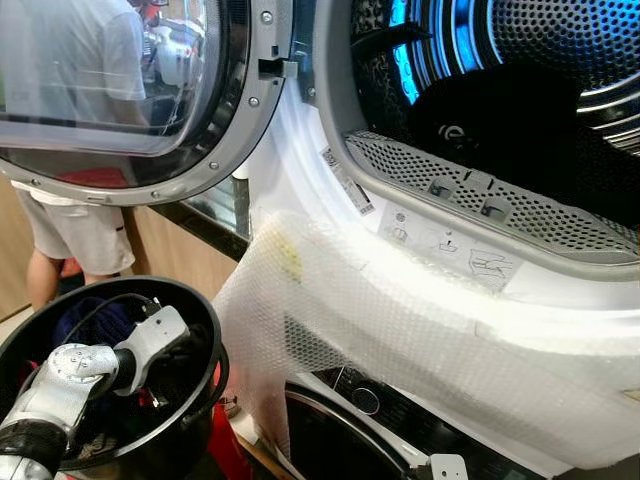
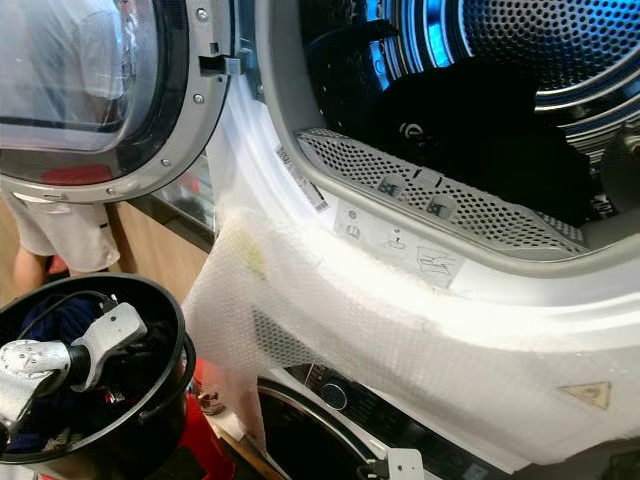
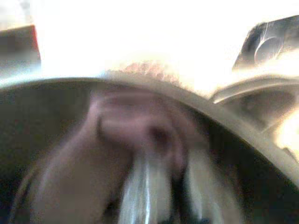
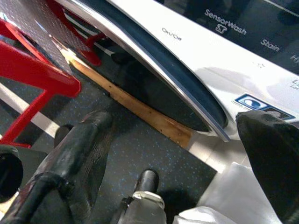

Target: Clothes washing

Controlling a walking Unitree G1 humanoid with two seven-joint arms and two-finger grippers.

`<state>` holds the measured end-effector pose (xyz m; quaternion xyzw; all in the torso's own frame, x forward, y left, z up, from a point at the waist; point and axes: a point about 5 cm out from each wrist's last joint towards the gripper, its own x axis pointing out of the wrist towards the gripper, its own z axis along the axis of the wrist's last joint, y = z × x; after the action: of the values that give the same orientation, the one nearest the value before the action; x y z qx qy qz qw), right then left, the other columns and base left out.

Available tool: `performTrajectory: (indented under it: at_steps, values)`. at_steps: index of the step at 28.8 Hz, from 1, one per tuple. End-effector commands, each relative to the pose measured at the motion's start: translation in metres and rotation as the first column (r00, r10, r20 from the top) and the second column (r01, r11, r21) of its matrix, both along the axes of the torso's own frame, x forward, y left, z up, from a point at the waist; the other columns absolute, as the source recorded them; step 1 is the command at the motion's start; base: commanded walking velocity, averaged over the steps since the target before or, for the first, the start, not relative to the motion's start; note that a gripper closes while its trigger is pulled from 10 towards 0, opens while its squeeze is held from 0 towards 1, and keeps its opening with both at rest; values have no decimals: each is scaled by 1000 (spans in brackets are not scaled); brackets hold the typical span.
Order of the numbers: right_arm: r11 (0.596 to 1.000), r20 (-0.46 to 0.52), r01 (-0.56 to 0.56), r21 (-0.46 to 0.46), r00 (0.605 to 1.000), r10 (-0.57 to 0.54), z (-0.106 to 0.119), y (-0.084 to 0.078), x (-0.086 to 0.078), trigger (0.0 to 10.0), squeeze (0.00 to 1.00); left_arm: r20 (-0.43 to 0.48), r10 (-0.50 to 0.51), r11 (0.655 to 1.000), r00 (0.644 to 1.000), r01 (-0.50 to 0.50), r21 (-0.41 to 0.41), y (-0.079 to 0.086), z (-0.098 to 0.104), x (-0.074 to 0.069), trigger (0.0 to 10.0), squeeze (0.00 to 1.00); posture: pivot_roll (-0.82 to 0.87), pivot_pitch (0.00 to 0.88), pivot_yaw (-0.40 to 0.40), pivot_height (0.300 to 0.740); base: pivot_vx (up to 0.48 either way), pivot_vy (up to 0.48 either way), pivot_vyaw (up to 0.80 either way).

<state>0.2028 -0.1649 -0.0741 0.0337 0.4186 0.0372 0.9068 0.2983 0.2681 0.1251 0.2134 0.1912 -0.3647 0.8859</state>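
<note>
The upper machine's drum (image 1: 560,40) stands open, lit blue inside, with a dark garment (image 1: 500,120) lying in it behind the perforated lint grille (image 1: 480,195). Its round glass door (image 1: 120,90) is swung out to the left. Low on the left is a black laundry basket (image 1: 215,345) holding dark clothes (image 1: 95,320). My left arm (image 1: 90,370) reaches down into it, and the left gripper (image 1: 168,375) is sunk among the clothes, blurred in the left wrist view. My right gripper (image 4: 177,149) hangs open and bare above the floor before the lower washer.
Bubble wrap (image 1: 400,340) drapes the upper machine's front. Below it is the washer's control panel with a knob (image 1: 365,400). A person in a white shirt and light shorts (image 1: 75,235) stands behind the door. A red metal frame (image 4: 32,70) stands on the dark floor.
</note>
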Motion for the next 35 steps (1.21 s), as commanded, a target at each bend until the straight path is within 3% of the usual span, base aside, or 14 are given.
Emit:
performTrajectory:
  at_steps: [1, 2, 3, 4, 5, 9, 14, 17, 21, 23, 24, 29, 33, 35]
  values:
    - [1000, -3, -2, -3, 1000, 2, 0, -2, 0, 10000, 0, 70, -51, 996, 996, 56, -68, -6, 28, 1, 0, 0, 224, 44, -147, 740, 0, 0, 0]
    - [1000, -1, -7, 0, 1000, 7, 0, -1, 1, 10000, 0, 100, -59, 993, 993, 68, -95, -5, 40, -3, 0, 0, 234, 44, -152, 740, 0, 0, 0]
    - [1000, 0, -16, 4, 1000, 16, 1, 0, 2, 10000, 0, 183, -83, 983, 980, 110, -146, -5, 71, -9, 0, 0, 249, 45, -157, 740, 0, 0, 0]
    - [1000, 0, -16, 4, 1000, 16, 1, 0, 2, 10000, 0, 183, -83, 983, 980, 110, -146, -5, 71, -9, 0, 0, 249, 45, -157, 740, 0, 0, 0]
    - [1000, 1, -24, 8, 1000, 24, 2, 2, 4, 10000, 0, 245, -130, 969, 961, 176, -173, -10, 95, -16, 0, 0, 257, 44, -157, 740, 0, 0, 0]
    - [999, 9, -34, 16, 999, 34, 3, 5, 7, 10000, 0, 315, -249, 923, 916, 323, -209, -28, 125, -27, 0, 0, 270, 40, -152, 740, 0, 0, 0]
    - [999, 17, -31, 26, 999, 31, 5, 8, 11, 10000, 0, 433, -375, 786, 820, 529, -320, -66, 156, -30, 0, 0, 281, 34, -141, 740, 0, 0, 0]
    - [999, 16, -25, 27, 1000, 25, 5, 9, 11, 10000, 0, 469, -469, 644, 748, 653, -399, -102, 161, -25, 0, 0, 269, 26, -126, 740, 0, 0, 0]
    - [1000, 17, -4, 30, 1000, 3, 5, 7, 9, 10000, 0, 485, -554, 484, 676, 736, -473, -138, 167, -28, 0, 0, 256, 20, -116, 740, 0, 0, 0]
    - [1000, 10, 13, 28, 1000, -13, 2, 5, 6, 10000, 0, 504, -630, 329, 590, 791, -515, -172, 171, -31, 0, 0, 251, 13, -105, 740, 0, 0, 0]
    - [999, 9, 19, 28, 1000, -19, 2, 5, 5, 10000, 0, 500, -650, 303, 572, 799, -520, -181, 169, -31, 0, 0, 251, 13, -105, 740, 0, 0, 0]
    - [998, 14, 53, 28, 998, -53, 2, 2, 4, 10000, 0, 473, -699, 240, 537, 799, -552, -205, 160, -29, 0, 0, 216, 6, -78, 740, 0, 0, 0]
    - [996, 21, 86, 26, 996, -86, 1, -2, 2, 10000, 0, 413, -702, 301, 580, 767, -567, -205, 144, -22, 0, 0, 201, 5, -65, 740, 0, 0, 0]
    - [994, 22, 110, 19, 994, -110, 0, -11, -3, 10000, 0, 366, -670, 380, 646, 722, -578, -193, 132, -16, 0, 0, 190, 11, -57, 740, 0, 0, 0]
